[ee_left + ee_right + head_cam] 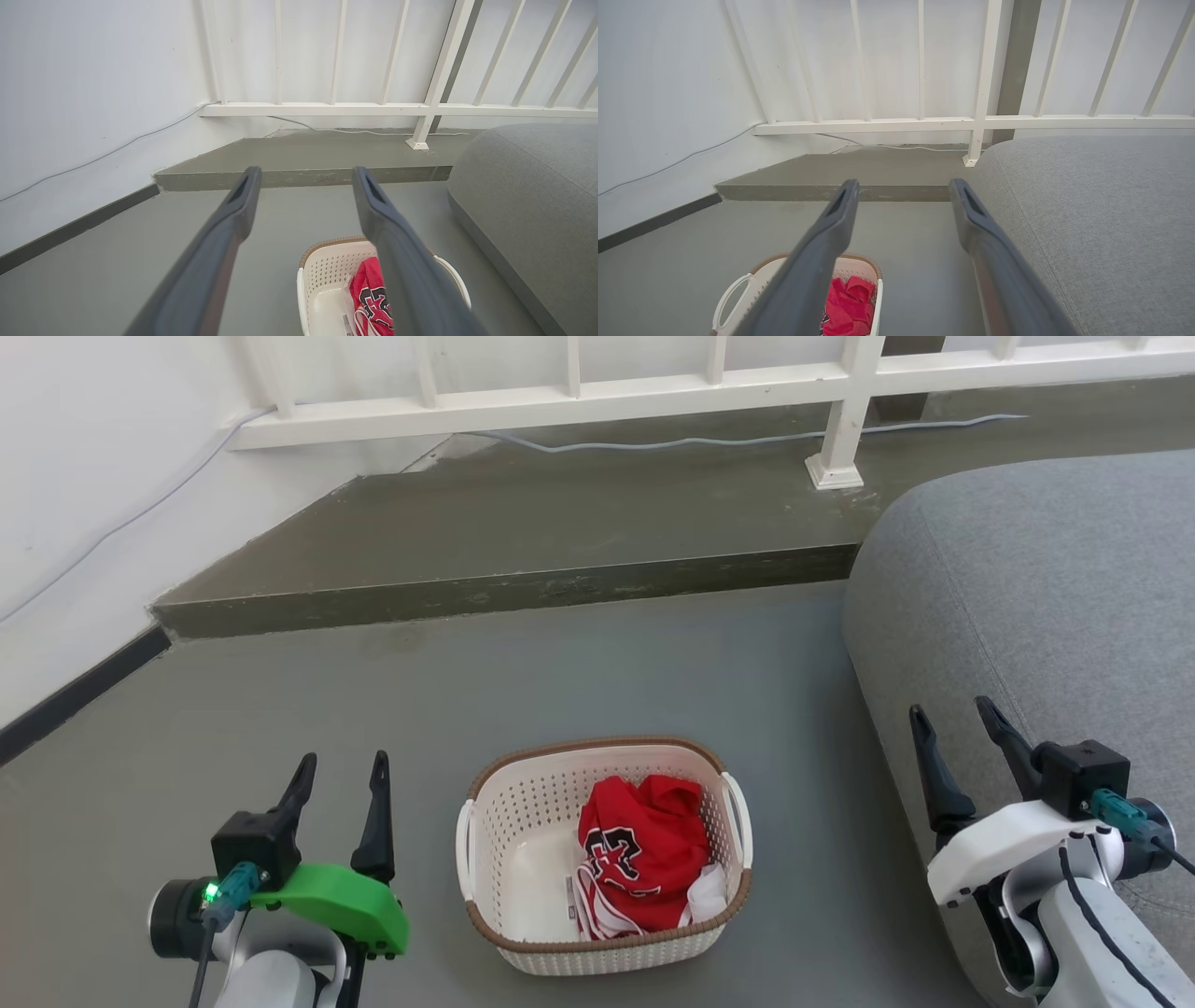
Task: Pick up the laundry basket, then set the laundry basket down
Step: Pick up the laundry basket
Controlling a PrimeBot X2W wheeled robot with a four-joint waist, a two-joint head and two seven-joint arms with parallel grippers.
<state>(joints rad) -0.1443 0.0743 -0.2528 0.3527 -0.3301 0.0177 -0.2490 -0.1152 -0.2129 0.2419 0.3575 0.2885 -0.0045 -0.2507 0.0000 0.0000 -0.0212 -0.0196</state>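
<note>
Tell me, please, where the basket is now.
Head view, lower centre: the basket sits on the floor between the left gripper and right gripper, near the sofa.

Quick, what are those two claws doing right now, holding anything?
Left gripper: open, holding nothing.
Right gripper: open, holding nothing.

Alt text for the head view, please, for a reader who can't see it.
A cream laundry basket with a brown rim sits on the grey floor, holding a red garment. The open left hand and open right hand flank it without touching it; a grey cushioned seat lies at right.
</note>
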